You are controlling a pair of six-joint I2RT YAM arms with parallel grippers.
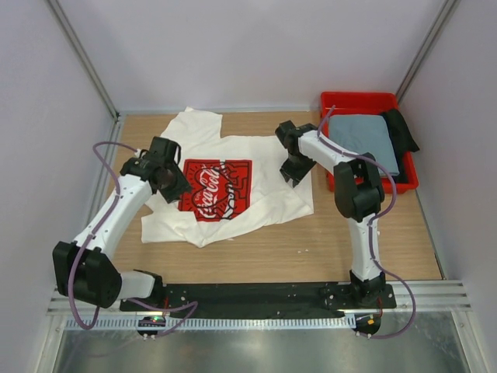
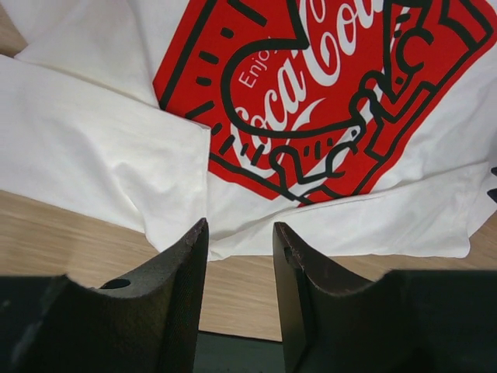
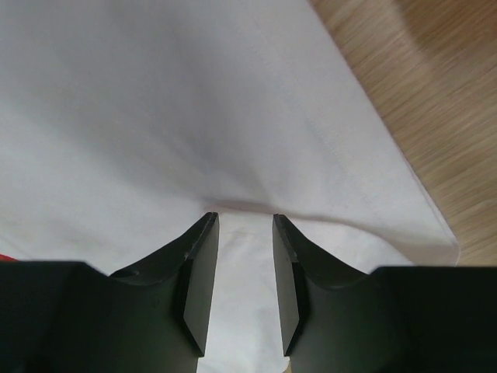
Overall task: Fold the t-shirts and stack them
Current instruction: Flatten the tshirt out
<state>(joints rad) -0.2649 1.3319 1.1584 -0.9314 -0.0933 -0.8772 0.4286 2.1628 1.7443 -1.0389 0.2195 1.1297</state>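
The white t-shirt [image 1: 268,159] lies spread on the worktop [image 1: 311,252], just left of the red bin [image 1: 361,99]. The grey-blue t-shirt [image 1: 365,140] lies folded inside that bin and fills most of its floor. A black cloth [image 1: 404,132] sits along the bin's right wall and hangs over the rim.

The left hand [image 1: 175,179] is at the side of the white shirt farthest from the bin. Seen from its wrist, the left hand [image 2: 239,227] has its fingers apart with nothing between them, and bare wood and the shirt's hem show through the gap.

The white shirt lies face up and rumpled, its outline uneven. Its red square print [image 1: 215,189] bears white Coca-Cola lettering and a black line drawing. A flap of white cloth is folded in beside the print, on the side away from the bin.

The right hand [image 1: 293,175] is at the shirt's side nearest the bin. In its wrist view the right hand [image 3: 245,217] has its fingers parted, with the tips down on plain white cloth that wrinkles just ahead of them. Whether it has caught any cloth I cannot tell.

The shirt's hem stops just short of the bin, with a narrow strip of wood between them. A broad band of bare wood runs along the near side of both. The bin stands close to the right wall and the far wall.
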